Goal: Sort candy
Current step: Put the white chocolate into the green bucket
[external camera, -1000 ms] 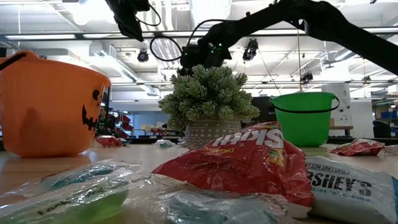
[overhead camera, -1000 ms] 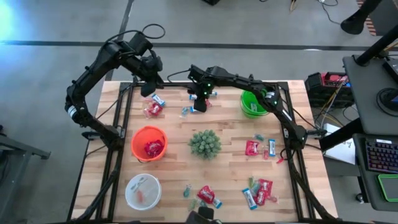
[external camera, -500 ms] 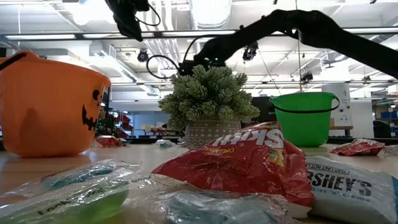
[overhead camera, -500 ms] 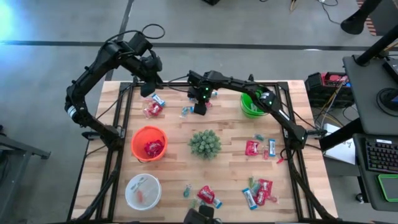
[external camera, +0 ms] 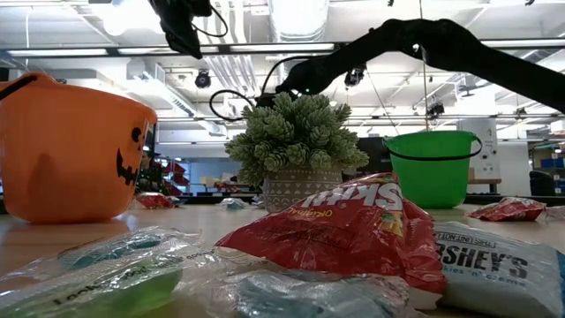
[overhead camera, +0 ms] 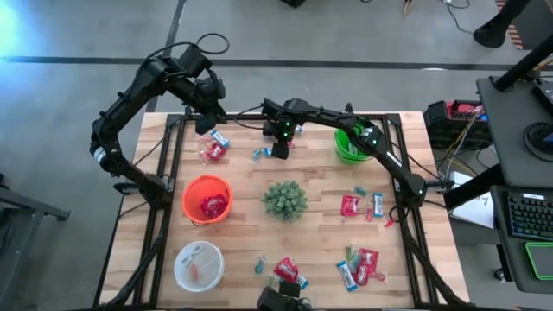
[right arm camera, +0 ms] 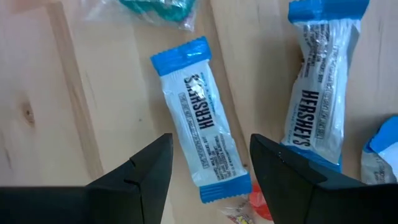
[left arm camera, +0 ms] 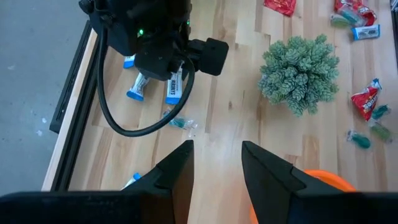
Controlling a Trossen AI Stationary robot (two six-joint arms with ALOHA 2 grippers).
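Your right gripper (right arm camera: 208,171) hangs low over the far middle of the counter (overhead camera: 320,190), fingers spread wide and empty, straddling one blue-and-white bar (right arm camera: 200,118). That bar lies flat, its long axis running between the fingers, slightly slanted. A second bar (right arm camera: 317,93) lies just beside it. Your left gripper (left arm camera: 216,165) hovers with fingers apart, empty, above the far left corner.

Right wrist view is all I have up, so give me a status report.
Right gripper open, empty, over a Hershey's bar on the table. Second Hershey's bar beside it. Left gripper open, empty, waiting. Nothing in the way.
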